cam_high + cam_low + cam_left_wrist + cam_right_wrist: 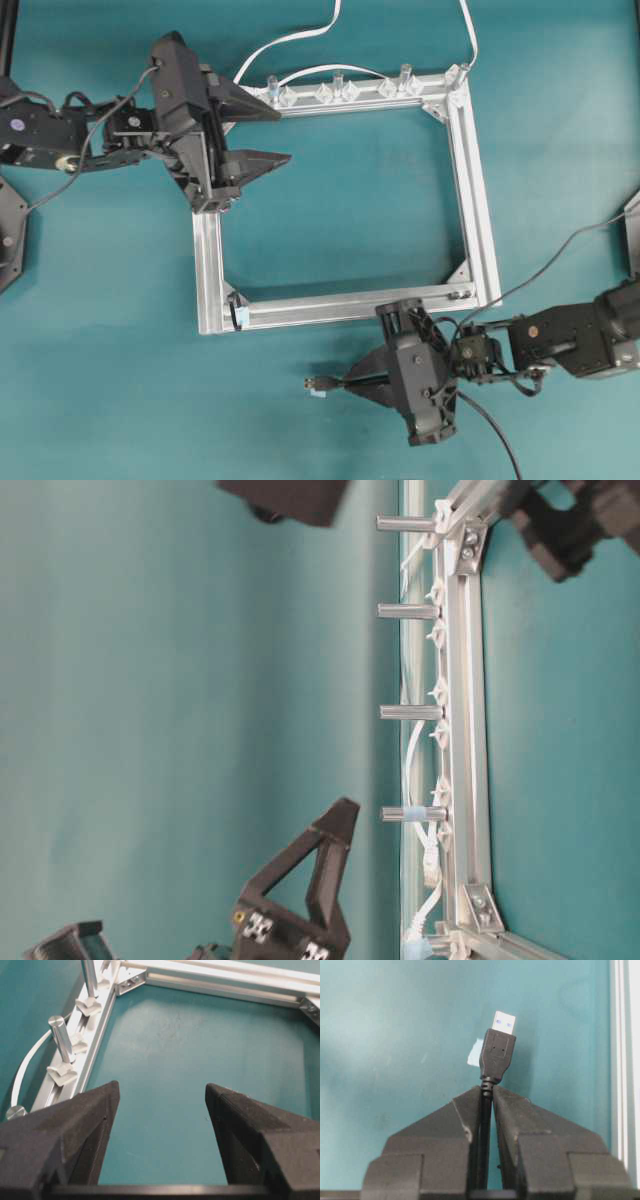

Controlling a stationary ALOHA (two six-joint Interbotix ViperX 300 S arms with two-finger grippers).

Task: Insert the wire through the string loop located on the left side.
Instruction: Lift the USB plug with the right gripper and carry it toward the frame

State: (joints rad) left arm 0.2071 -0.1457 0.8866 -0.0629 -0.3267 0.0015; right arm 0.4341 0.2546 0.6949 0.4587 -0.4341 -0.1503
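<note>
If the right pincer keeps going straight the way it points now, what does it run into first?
Nothing, as far as the views show. The right pincer, shut on the wire, points left over bare table, passing below the frame and the string loop. Depth is uncertain.

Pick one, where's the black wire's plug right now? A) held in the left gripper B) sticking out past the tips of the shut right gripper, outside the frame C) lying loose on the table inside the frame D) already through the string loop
B: the right gripper is shut on the wire just behind the plug, which pokes out beyond its tips, outside the silver frame and short of the string loop.
</note>
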